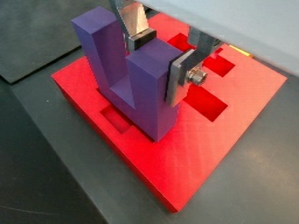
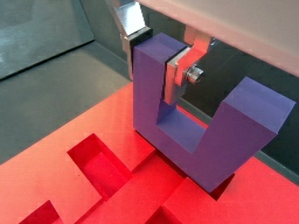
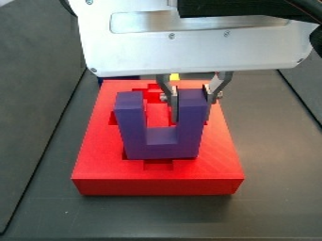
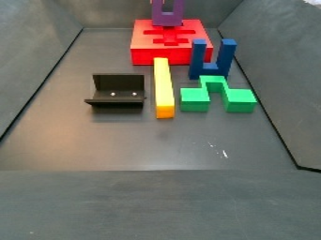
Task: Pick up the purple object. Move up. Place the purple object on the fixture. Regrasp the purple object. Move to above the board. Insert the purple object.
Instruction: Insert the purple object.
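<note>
The insertion step is judged to be in hand: the tool (image 3: 191, 93) is seen over the board (image 3: 113, 168), clenched on one prong of the purple object (image 3: 157, 124), which is held upright with its joining bar down. In both wrist views a silver finger (image 1: 184, 72) with its dark pad is pressed flat against the outer face of that prong, and the second finger (image 2: 132, 19) is seen at the prong's inner face, so the jaws are closed only as far as the prong's thickness allows. The other prong stands free, touched by nothing.

The base of the purple object is seen at the board's surface, at or just inside a recessed cutout (image 1: 117, 119) (how deep it sits cannot be told from these views). What the next move calls for, as a judgement, is a straight push down with the block kept upright until the bar seats in the channel, and only then a release; any tilt could jam a corner on the cutout's edge.

Outward from the board, in a side view with the board taken as twelve o'clock on the worktop (image 4: 150, 150), the fixture (image 4: 116, 92) stands empty at about nine, the yellow bar (image 4: 162, 86) lies at the centre, and the blue upright block (image 4: 213, 59) and the green block (image 4: 216, 94) are found toward two and three o'clock.
</note>
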